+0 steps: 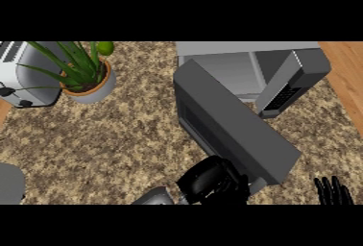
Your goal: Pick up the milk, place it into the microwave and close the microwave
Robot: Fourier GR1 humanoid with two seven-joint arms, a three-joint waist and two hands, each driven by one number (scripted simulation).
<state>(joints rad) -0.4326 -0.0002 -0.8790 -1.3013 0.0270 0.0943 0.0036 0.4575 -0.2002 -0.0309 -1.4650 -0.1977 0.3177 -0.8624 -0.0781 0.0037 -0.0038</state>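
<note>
The grey microwave (pixel 294 77) stands at the back right, its pale cavity (pixel 227 72) showing and its keypad on the right. Its dark door (pixel 234 125) is swung out on the left hinge, slanting across the counter toward me, about half open. My left hand (pixel 212 182) comes in from the lower edge and rests against the door's near lower end, fingers relaxed and holding nothing. My right hand (pixel 333 192) stays open at the lower right corner, fingers up. No milk shows; the door hides part of the cavity.
A potted green plant (pixel 89 81) stands at the back left, with a silver toaster (pixel 21 72) beside it at the left edge. A grey rounded shape (pixel 8 182) sits at the lower left edge. A wooden strip (pixel 347 77) borders the speckled counter (pixel 106 139) on the right.
</note>
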